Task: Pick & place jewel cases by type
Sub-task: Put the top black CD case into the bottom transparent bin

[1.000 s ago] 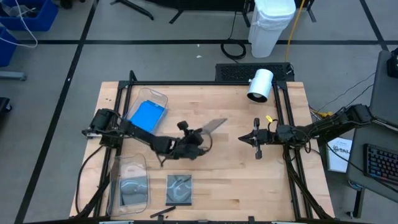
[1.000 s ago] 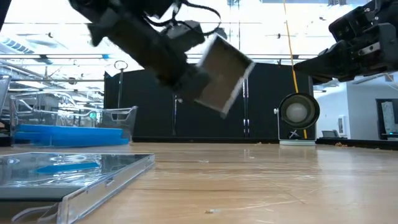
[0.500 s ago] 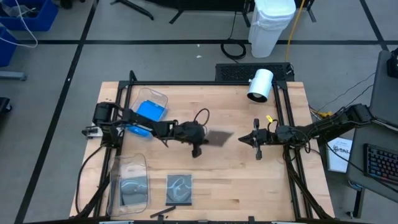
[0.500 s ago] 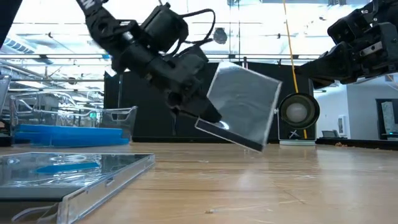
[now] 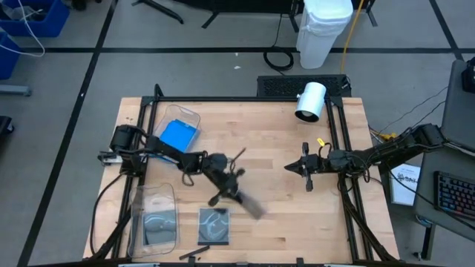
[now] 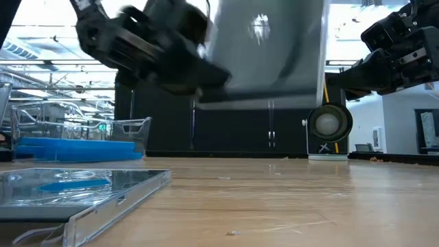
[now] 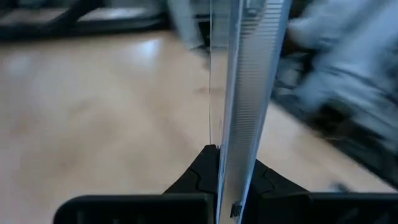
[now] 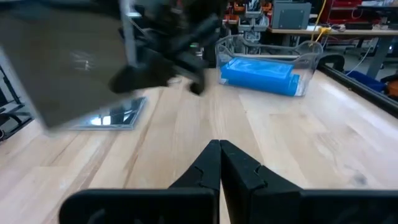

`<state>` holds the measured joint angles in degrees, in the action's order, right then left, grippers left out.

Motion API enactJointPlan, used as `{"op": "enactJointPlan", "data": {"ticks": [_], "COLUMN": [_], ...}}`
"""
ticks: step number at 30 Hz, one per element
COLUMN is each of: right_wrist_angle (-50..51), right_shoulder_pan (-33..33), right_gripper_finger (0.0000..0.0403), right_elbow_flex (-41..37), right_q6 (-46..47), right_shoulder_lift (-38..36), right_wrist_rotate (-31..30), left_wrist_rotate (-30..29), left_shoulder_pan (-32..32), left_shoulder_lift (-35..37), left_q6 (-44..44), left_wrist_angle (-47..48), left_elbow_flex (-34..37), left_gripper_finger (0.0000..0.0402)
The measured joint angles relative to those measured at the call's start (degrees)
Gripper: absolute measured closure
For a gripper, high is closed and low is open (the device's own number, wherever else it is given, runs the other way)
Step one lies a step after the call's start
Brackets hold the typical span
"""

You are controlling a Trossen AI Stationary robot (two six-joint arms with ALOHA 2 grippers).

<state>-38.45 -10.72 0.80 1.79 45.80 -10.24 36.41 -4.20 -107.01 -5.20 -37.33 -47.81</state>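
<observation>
Gripping thin clear jewel case (image 7: 245, 93)

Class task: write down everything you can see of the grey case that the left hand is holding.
The grey case is thin, flat and square, of smoky see-through plastic with a ribbed clear edge. The left hand is shut on that edge, holding the case in the air above the bare wood of the table, near the loose case lying at the front. Only the hand's fingers touch it. It looks blurred in most views.

Readable text, labels, brands, numbers, signs: none you can make out on any object, in any of your four views.
</observation>
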Motion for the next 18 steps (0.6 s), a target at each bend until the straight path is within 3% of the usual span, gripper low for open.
{"op": "enactJointPlan", "data": {"ticks": [4, 7, 13, 18], "right_wrist_angle": [-0.29, -0.25, 0.21, -0.79], "right_shoulder_pan": [0.00, 0.00, 0.00, 0.00], "right_gripper_finger": [0.0403, 0.0403, 0.0403, 0.0403], "right_elbow_flex": [0.00, 0.00, 0.00, 0.00], "right_q6": [-0.51, -0.50, -0.07, -0.87], "right_shoulder_lift": [0.00, 0.02, 0.00, 0.00], "right_wrist_rotate": [-0.02, -0.02, -0.07, -0.11], "left_wrist_rotate": [2.53, 0.76, -18.00, -32.19], "left_shoulder_pan": [-4.23, -6.30, -8.69, -13.37], "left_shoulder_lift": [0.39, 1.72, 11.60, 19.07], "left_q6": [-7.13, -10.30, -7.45, -12.17], "left_wrist_angle": [-1.95, -2.12, 3.99, 11.67], "left_elbow_flex": [0.02, -0.01, -0.05, 3.77], "left_gripper_finger": [0.0380, 0.0380, 0.0380, 0.0380]}}
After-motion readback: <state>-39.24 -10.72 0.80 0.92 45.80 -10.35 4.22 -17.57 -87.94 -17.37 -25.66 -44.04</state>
